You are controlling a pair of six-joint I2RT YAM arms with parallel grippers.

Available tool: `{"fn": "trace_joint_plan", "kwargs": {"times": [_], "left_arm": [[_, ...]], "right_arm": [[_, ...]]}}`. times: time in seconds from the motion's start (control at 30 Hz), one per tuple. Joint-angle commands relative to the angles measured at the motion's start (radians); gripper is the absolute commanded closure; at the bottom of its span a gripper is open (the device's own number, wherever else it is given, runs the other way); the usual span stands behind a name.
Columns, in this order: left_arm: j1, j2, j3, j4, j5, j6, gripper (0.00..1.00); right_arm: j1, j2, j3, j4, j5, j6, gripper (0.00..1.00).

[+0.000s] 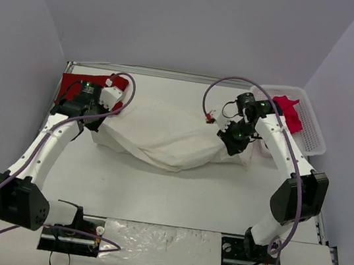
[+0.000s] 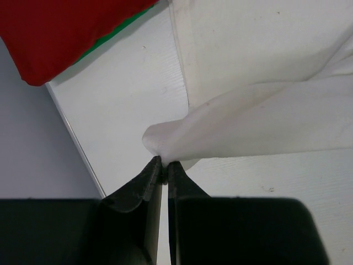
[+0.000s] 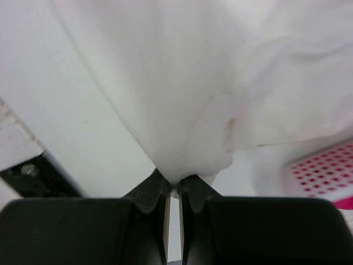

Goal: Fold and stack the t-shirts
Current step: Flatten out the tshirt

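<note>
A large cream-white t-shirt (image 1: 163, 137) lies stretched across the middle of the table, sagging toward the front. My left gripper (image 1: 91, 117) is shut on its left end; in the left wrist view the jaws (image 2: 164, 163) pinch a rounded fold of the white cloth (image 2: 248, 124). My right gripper (image 1: 233, 142) is shut on the shirt's right end, where its tips (image 3: 175, 185) squeeze a bunch of white fabric (image 3: 182, 94). A red t-shirt (image 1: 77, 84) lies folded at the back left, behind the left gripper. A pinkish-red t-shirt (image 1: 288, 112) sits in the basket.
A white lattice basket (image 1: 311, 126) stands at the back right, close to the right arm; its perforated wall (image 3: 325, 168) shows in the right wrist view. The table's left edge (image 2: 74, 138) runs beside the left gripper. Grey walls close in on three sides.
</note>
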Motion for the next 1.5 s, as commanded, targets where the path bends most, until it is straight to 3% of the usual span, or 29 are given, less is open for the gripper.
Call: {"fn": "trace_joint_plan", "kwargs": {"times": [0.0,0.13,0.27,0.3,0.43,0.9,1.07,1.23,1.47], "left_arm": [[0.020,-0.024,0.017,0.009,-0.002,-0.006,0.98],[0.032,-0.007,0.010,0.009,0.007,-0.005,0.98],[0.038,0.009,0.008,0.006,-0.001,-0.002,0.98],[0.038,0.010,0.008,0.006,0.001,0.000,0.98],[0.040,0.013,0.008,0.008,0.012,0.001,0.98],[0.042,0.022,0.010,0.005,0.055,-0.002,0.98],[0.042,0.007,0.005,0.002,0.061,-0.003,0.98],[0.042,-0.010,-0.012,0.005,0.061,-0.003,0.98],[0.045,-0.019,-0.019,0.005,0.064,-0.005,0.98]], "right_arm": [[-0.119,0.128,0.162,0.067,-0.024,0.036,1.00],[-0.162,0.406,0.336,0.192,0.065,0.227,1.00],[-0.153,0.590,0.435,0.231,0.212,0.294,1.00],[-0.151,0.616,0.442,0.231,0.235,0.291,0.95],[-0.147,0.560,0.407,0.242,0.168,0.268,0.74],[-0.102,0.141,0.131,0.237,0.151,0.209,0.59],[-0.053,0.086,-0.004,0.225,0.168,0.193,0.57],[0.012,0.107,-0.144,0.220,0.163,0.183,0.61],[0.039,0.162,-0.184,0.298,0.162,0.208,0.62]]}}
